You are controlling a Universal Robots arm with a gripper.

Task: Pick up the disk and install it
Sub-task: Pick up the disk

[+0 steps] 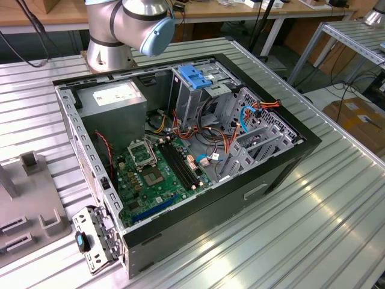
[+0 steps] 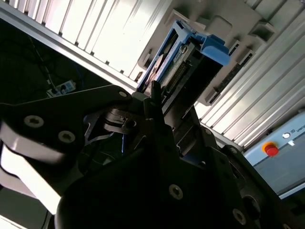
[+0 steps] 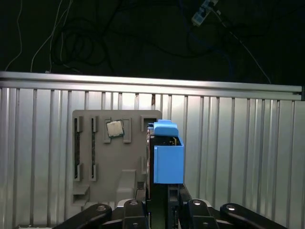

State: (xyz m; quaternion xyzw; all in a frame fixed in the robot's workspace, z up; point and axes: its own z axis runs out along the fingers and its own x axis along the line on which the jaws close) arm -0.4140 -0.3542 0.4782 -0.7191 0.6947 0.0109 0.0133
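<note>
Now: claw (image 3: pixel 164 209) clenched on the disk (image 3: pixel 168 160), pads on its two flat faces. In the first wrist view the disk is seen edge-on, blue carrier frame foremost, well clear of the grey fixture (image 3: pixel 95 162) and the ribbed surface (image 3: pixel 238 157) beyond. The open computer case (image 1: pixel 283 162) sits on that surface in the exterior view. Judged stiff, dense and shock-sensitive, with smooth metal faces that may slip. Best gripped on the metal body, since the plastic frame likely flexes.
</note>
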